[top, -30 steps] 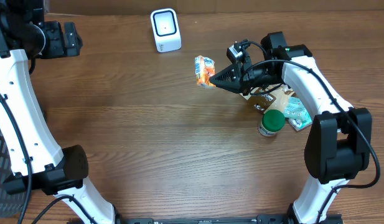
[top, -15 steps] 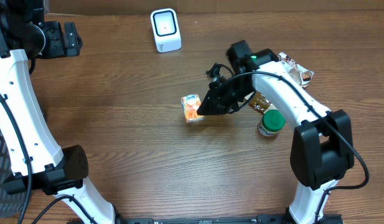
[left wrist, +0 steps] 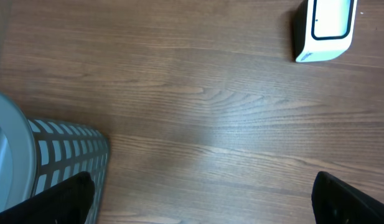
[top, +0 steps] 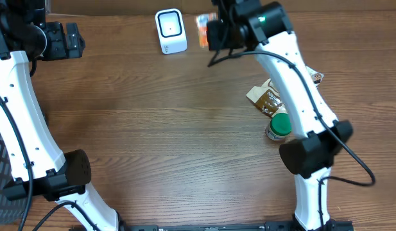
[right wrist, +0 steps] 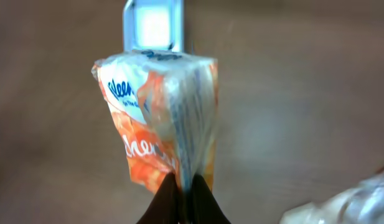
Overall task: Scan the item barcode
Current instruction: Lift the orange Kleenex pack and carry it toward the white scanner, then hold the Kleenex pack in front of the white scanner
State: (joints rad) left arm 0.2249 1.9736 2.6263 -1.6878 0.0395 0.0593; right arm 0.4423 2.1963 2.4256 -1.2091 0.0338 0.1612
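The item is an orange-and-white tissue pack [right wrist: 155, 124], pinched at its lower edge by my shut right gripper [right wrist: 184, 190]. In the overhead view the pack [top: 201, 29] hangs at the back of the table, just right of the white barcode scanner [top: 171, 31], with my right gripper [top: 214, 33] beside it. From the right wrist the scanner [right wrist: 153, 23] shows directly behind the pack. No barcode can be made out on the pack. My left gripper [left wrist: 203, 190] is open and empty over bare wood, far left of the scanner [left wrist: 325, 28].
A brown packet [top: 269, 99], a green-lidded jar [top: 279, 126] and another wrapped packet [top: 314, 77] lie on the right side of the table. A slatted grey basket [left wrist: 61, 158] stands at the left below the left wrist.
My right arm has carried the tissue pack from the middle of the table up to the back edge, beside the scanner. The left arm has not moved.
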